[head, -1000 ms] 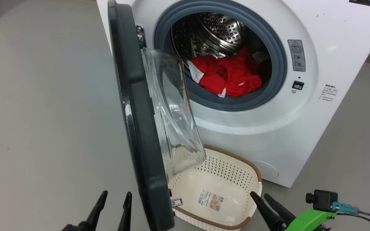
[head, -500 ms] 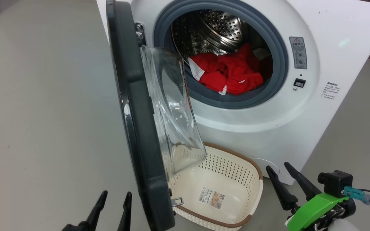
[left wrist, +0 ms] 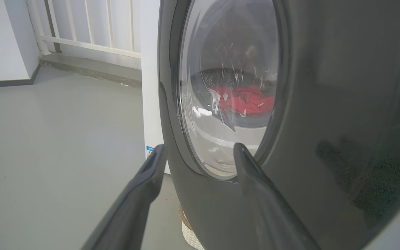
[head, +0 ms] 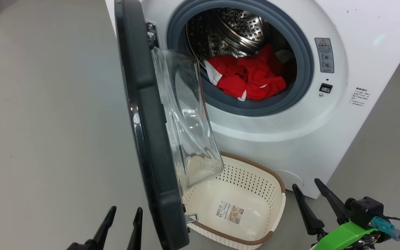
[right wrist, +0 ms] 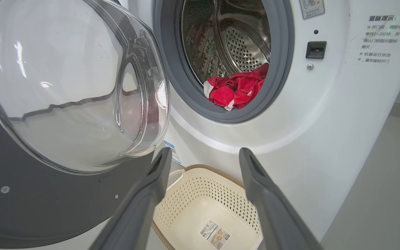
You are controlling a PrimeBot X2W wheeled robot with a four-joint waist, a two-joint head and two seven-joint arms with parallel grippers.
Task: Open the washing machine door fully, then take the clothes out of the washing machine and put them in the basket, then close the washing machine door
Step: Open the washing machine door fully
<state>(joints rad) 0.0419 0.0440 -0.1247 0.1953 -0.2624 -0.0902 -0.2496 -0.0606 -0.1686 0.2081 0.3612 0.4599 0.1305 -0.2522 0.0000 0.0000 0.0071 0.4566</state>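
Observation:
The washing machine [head: 273,132] stands with its door [head: 144,121] swung out edge-on towards me, glass bowl facing the drum. The red clothes [head: 248,78] lie in the drum's lower front, also in the right wrist view [right wrist: 234,90] and through the glass [left wrist: 245,100]. On the floor beneath the opening sits the basket [head: 234,208], nothing inside but its sticker. My left gripper [head: 123,211] is open beside the door's outer face [left wrist: 325,104], holding nothing. To the right of the basket [right wrist: 200,194], my right gripper [head: 306,184] is open and points at the machine's front.
Bare grey floor [head: 47,121] spreads to the left of the door and to the right of the machine. A white railing [left wrist: 92,27] runs along the wall behind. The door latch slot [head: 325,88] sits on the machine's right front.
My right gripper has moved from the basket's right rim to the right and forward, towards the machine's lower front. The left gripper has stayed put. The head view shifted slightly.

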